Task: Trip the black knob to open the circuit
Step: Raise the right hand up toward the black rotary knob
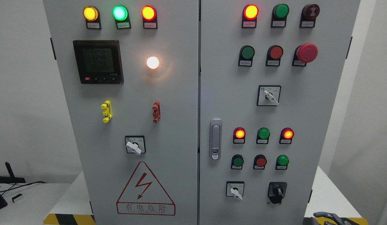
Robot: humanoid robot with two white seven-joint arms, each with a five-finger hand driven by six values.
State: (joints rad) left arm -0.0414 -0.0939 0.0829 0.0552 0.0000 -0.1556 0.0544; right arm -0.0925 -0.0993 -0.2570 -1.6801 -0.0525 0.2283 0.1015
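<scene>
Black knob point(277, 190): lower right of cabinet door point(306, 125), untouched.
Right hand point(326, 217): barely visible at bottom edge, well below knob; grip state could not be told.
Progress: nothing done; reach and turn remained.

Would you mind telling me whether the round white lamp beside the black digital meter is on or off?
On. The round white lamp glows brightly and casts a warm halo on the grey cabinet door around it.

Plain white walls point(21, 93), white table point(33, 203) — black cables point(21, 185) at left
</scene>
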